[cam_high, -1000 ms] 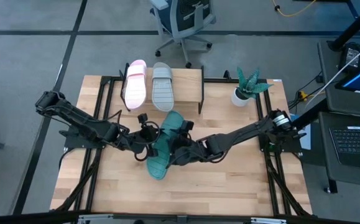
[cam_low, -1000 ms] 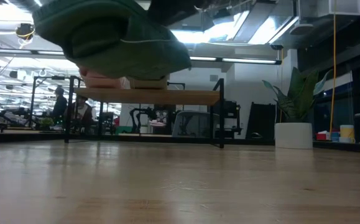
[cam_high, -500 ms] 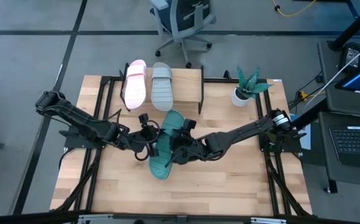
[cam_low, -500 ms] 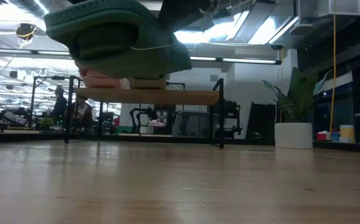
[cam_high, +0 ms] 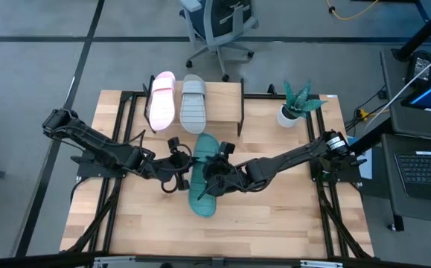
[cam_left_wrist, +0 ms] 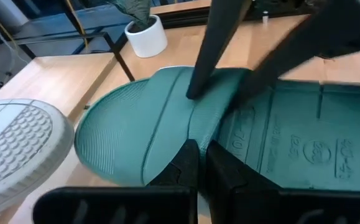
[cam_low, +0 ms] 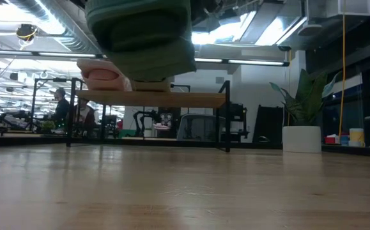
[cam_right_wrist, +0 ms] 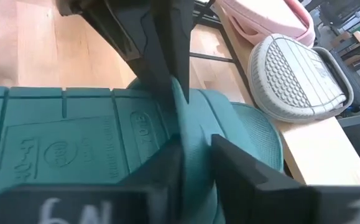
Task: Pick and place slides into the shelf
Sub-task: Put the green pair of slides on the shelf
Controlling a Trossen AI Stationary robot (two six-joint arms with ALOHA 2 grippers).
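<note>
Teal slide [cam_high: 203, 177] between both hands.

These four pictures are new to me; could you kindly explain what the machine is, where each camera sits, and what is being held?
Two dark robot arms work at a wooden table. One camera looks straight down, one sits at tabletop height, and one rides on each wrist. The left end effector and right end effector both grip the strap of the teal slide, which hangs above the table, sole down. The pink slide and grey slide already lie on the shelf. A potted plant stands nearby.
</note>
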